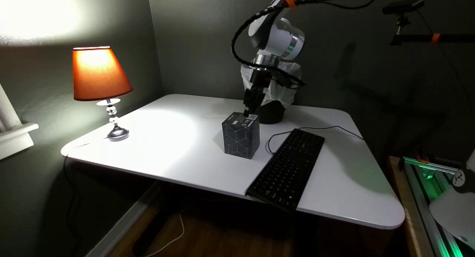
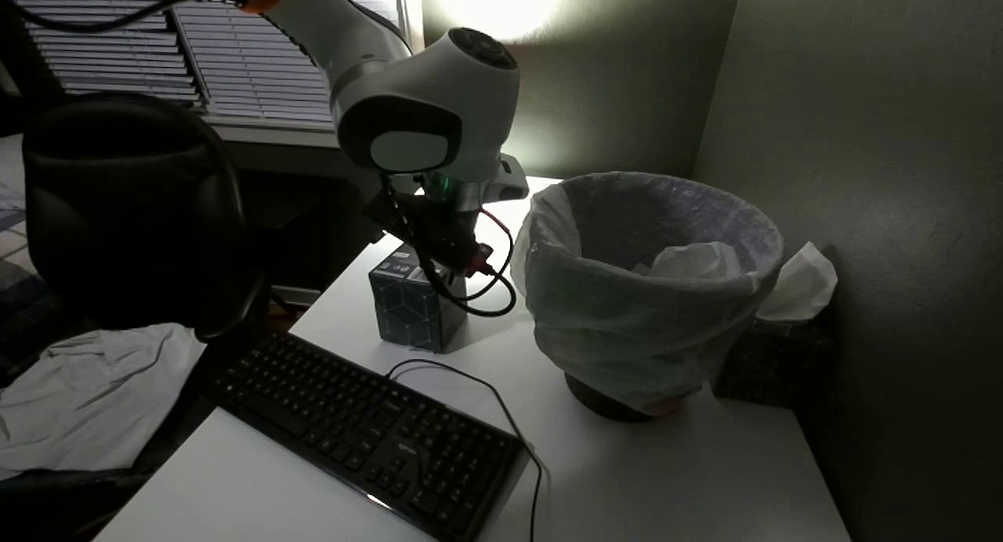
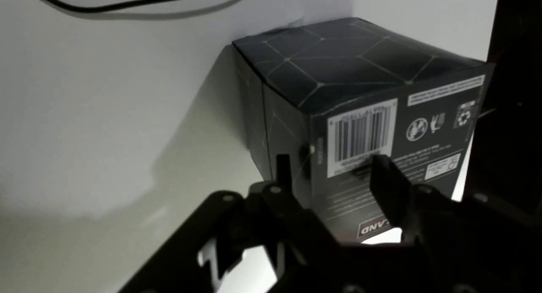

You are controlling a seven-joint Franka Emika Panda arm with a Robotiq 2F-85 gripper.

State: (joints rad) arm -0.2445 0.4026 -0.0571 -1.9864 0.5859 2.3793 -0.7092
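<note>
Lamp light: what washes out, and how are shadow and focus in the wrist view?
Both exterior views: wall patch blown out. In an exterior view: bright pool on the table near the lamp. Wrist view: shadow beside the box, its fine print blurred, claw nearly black.

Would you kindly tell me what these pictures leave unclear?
Whether the gripper touches the box: dark fingers mask it, wrist view.
Box's small print: blurred, wrist view.
Depths of the bin: hidden by its wall, in an exterior view.
Arm: cut off at top, in both exterior views.

The orange lamp [image 1: 98, 75] glows — grey-green walls [image 1: 196, 45], slatted window blinds [image 2: 251, 68].
</note>
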